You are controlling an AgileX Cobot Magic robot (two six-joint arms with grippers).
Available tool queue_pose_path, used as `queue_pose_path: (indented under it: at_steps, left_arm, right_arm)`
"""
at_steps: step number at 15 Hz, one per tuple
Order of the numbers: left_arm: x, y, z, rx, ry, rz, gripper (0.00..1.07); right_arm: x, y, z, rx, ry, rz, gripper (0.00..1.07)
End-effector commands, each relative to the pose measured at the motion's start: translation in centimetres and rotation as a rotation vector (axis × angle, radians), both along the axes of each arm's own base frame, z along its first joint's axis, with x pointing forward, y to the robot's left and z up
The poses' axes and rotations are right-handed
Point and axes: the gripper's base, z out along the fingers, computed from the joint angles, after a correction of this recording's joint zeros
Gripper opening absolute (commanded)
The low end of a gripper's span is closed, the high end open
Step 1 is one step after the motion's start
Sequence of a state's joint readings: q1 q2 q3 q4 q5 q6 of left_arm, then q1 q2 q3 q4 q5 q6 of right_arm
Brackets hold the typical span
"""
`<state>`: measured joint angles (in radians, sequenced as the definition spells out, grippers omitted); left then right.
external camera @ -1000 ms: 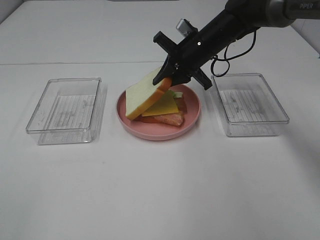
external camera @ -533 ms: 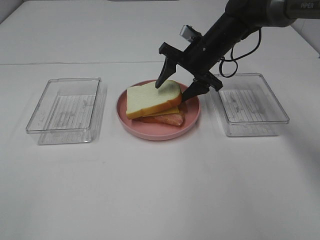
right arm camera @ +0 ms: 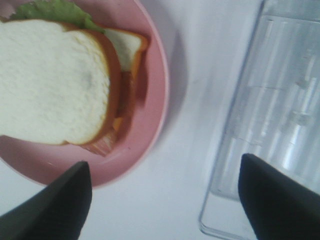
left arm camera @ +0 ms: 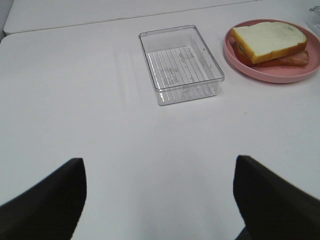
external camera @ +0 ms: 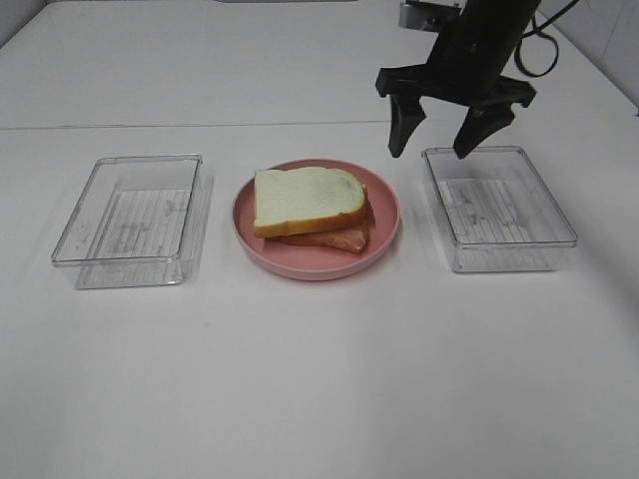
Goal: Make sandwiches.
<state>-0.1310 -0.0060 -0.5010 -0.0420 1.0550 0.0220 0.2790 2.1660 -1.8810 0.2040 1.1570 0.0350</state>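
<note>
Sandwich (external camera: 310,208): one stack, lying on the pink plate (external camera: 385,232) at the middle of the white table (external camera: 319,379). A white bread slice with orange-brown crust is sitting on top; reddish bacon and a sliver of yellow cheese are showing at the near edge, and in the right wrist view a second bread slice and green lettuce (right arm camera: 55,11) are peeking out from under it.

Left tray (external camera: 132,218): clear plastic, sitting to the left of the plate, just beside it.

Right tray (external camera: 497,208): clear plastic, sitting to the right of the plate.

Right hand (external camera: 436,140): hanging in the air above the gap between plate and right tray, fingers spread wide and pointing down, holding nothing.

Left hand (left arm camera: 160,200): only its two dark fingertips are showing, wide apart and empty, well apart from the left tray.
</note>
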Motion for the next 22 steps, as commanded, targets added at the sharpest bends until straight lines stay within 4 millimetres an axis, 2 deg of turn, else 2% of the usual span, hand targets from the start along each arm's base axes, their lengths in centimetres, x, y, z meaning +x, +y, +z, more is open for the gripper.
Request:
queue_pose_path:
  at_steps: [1,2,3,6,8,12,13,14,15,16,17,18,20,22]
  left_arm:
    - [-0.2,0.0,0.0,-0.005,-0.026,0.005,0.77]
    - [-0.2,0.0,0.0,-0.005,-0.026,0.005,0.77]
    - [-0.2,0.0,0.0,-0.005,-0.026,0.005,0.77]
    - [-0.2,0.0,0.0,-0.005,-0.026,0.005,0.77]
    - [-0.2,0.0,0.0,-0.005,-0.026,0.005,0.77]
    - [-0.2,0.0,0.0,-0.005,-0.026,0.005,0.77]
    - [-0.2,0.0,0.0,-0.005,-0.026,0.005,0.77]
    - [-0.2,0.0,0.0,-0.005,-0.026,0.005,0.77]
    - [-0.2,0.0,0.0,-0.005,-0.026,0.005,0.77]
    - [-0.2,0.0,0.0,-0.005,-0.026,0.005,0.77]
    - [-0.2,0.0,0.0,-0.005,-0.026,0.005,0.77]
    - [-0.2,0.0,0.0,-0.005,-0.026,0.005,0.77]
    - [-0.2,0.0,0.0,-0.005,-0.026,0.005,0.77]
    - [-0.2,0.0,0.0,-0.005,-0.027,0.003,0.77]
  right_arm:
    - [-0.9,-1.1,2.4,-0.085,-0.018,0.013,0.76]
    - [-1.4,-1.6,3.8,-0.113,-0.042,0.018,0.76]
    - [-2.7,-2.3,6.4,-0.152,-0.063,0.018,0.76]
    - [-5.8,-3.2,9.5,-0.142,-0.105,0.022,0.76]
    - [-7.9,-3.8,9.9,-0.147,-0.088,0.023,0.76]
    - [-15.2,-5.8,11.0,-0.141,-0.069,0.024,0.76]
    - [-16.0,-6.0,10.8,-0.143,-0.062,0.024,0.76]
    - [-19.7,-7.1,10.9,-0.143,-0.065,0.024,0.76]
    - [-21.6,-7.6,11.0,-0.139,-0.078,0.023,0.76]
    - [-22.3,-7.8,10.9,-0.139,-0.079,0.023,0.76]
    - [-25.1,-8.6,10.4,-0.139,-0.09,0.022,0.76]
    - [-26.0,-8.9,10.5,-0.135,-0.106,0.021,0.76]
    - [-30.6,-10.2,9.7,-0.112,-0.19,0.013,0.76]
    - [-34.0,-11.2,9.1,-0.085,-0.291,0.009,0.76]
